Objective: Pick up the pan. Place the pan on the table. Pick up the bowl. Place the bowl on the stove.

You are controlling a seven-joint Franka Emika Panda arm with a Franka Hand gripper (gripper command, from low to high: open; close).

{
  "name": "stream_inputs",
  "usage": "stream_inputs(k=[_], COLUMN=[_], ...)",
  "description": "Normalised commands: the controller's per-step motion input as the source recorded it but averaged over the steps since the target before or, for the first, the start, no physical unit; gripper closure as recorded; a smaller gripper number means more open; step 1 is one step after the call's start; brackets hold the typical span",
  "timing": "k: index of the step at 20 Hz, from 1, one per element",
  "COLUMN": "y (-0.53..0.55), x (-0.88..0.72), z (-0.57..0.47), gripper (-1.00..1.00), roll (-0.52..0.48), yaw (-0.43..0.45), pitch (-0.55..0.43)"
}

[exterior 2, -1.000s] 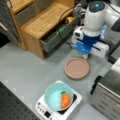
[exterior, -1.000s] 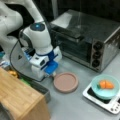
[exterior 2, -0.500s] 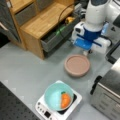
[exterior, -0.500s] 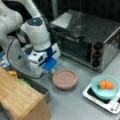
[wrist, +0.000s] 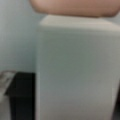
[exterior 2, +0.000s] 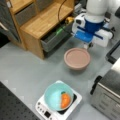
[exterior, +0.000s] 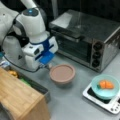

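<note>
Covering most of both front views, the grey counter (exterior: 72, 102) is flat and matte, and the room behind it is dark. A large steel toaster oven (exterior: 87, 40) stands at a front view's top right, with three round knobs on its panel. A wooden board (exterior: 17, 97) lies over a cabinet at that view's bottom left, and a wooden shelf unit (exterior 2: 42, 20) with a half-open grey drawer (exterior 2: 53, 37) fills a front view's top left. In the drawer some small yellow and green things show, but it is not possible to tell what they are.

The pan (exterior: 62, 73) is held up off the counter, near the middle of both front views, and it is empty. Its white handle (wrist: 75, 67) fills the wrist view, with the pink rim at the top of that view. The pincer (exterior: 46, 65) is raised above the counter at the handle side of the pan, just beside its rim; its fingers, under the blue and white hand of the arm (exterior 2: 91, 30), are closed on the handle.

The bowl (exterior 2: 58, 96) rests on the black top of the stove (exterior 2: 42, 111), well apart from the pan. Inside the bowl lies an orange food piece (exterior 2: 65, 99) with a green tip.
</note>
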Motion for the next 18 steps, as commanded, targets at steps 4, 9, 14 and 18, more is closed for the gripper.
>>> stream_inputs(k=[4, 9, 14, 18], y=[-0.04, 0.02, 0.04, 0.01], x=[0.07, 0.11, 0.15, 0.24], z=[0.27, 0.32, 0.46, 0.46], gripper=[1.00, 1.00, 1.00, 1.00], roll=[0.224, 0.233, 0.185, 0.176], yaw=[-0.006, -0.005, -0.014, -0.045], pitch=[-0.015, -0.001, 0.081, 0.148])
